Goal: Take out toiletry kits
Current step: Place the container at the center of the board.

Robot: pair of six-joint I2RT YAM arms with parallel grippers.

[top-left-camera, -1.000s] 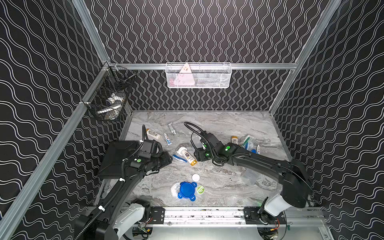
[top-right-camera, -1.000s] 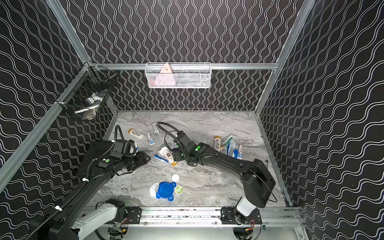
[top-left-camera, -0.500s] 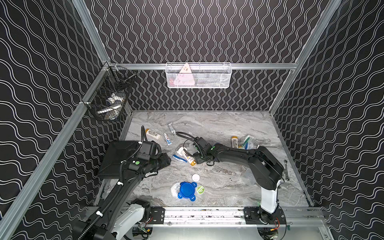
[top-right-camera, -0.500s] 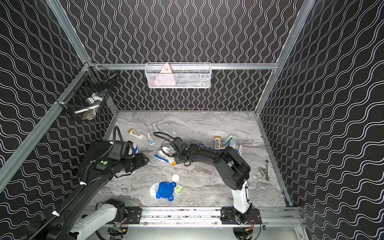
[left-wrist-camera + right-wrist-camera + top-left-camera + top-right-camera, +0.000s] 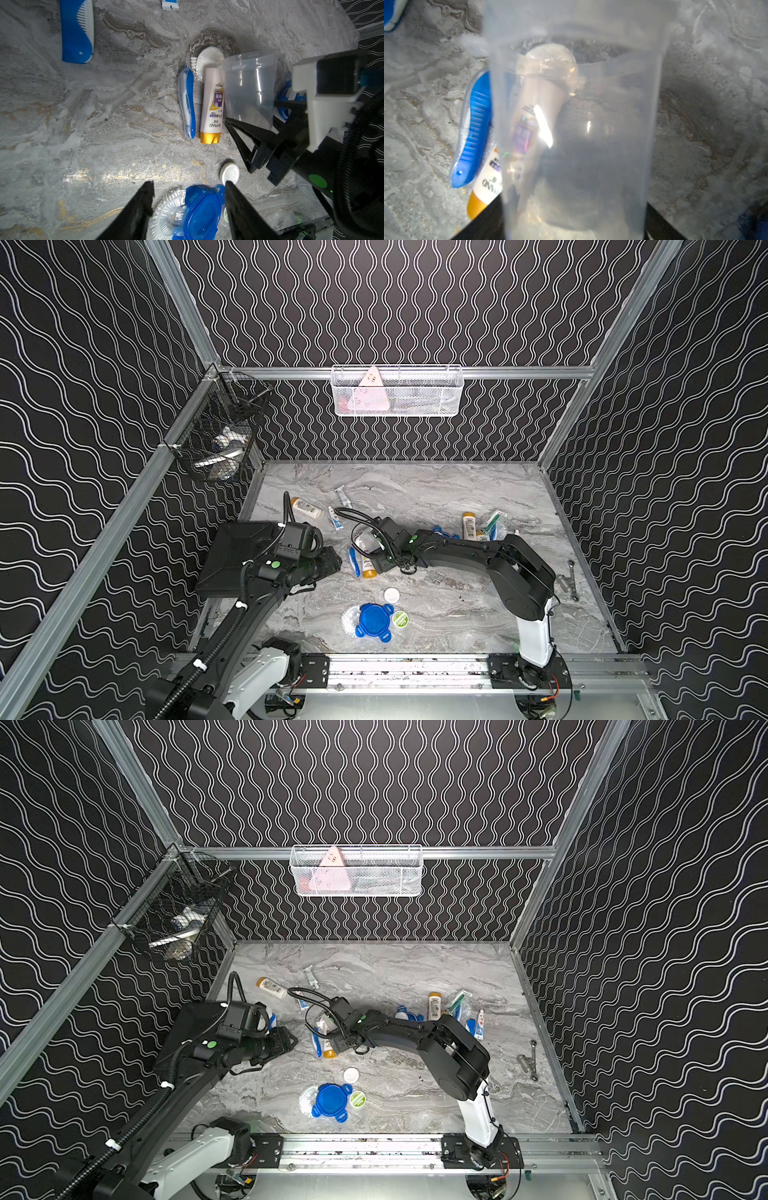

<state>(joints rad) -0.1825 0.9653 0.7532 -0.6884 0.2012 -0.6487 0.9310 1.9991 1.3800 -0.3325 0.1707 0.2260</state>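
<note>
Marble desk (image 5: 415, 497), black wavy walls all round. Far left we see a black case (image 5: 232, 556). Next to it the left pincer (image 5: 188, 184) hovers empty with jaws apart. A blue lid (image 5: 374, 621) lies near the desk's front edge. Mid-desk, a blue toothbrush (image 5: 188, 104) and a white bottle (image 5: 212, 108) lie side by side, just beside the clear cup (image 5: 249, 89). That cup sits between the right pincer's (image 5: 249, 113) wide-set jaws, and we cannot tell if they clamp it. Further right lie another bottle (image 5: 468, 526) and a green toothbrush (image 5: 492, 522).

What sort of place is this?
Probably a mock bathroom built for robot testing: a marble-look counter with a shampoo bottle and comb, a white wire basket on the wall, two robot arms on a rail.
</note>
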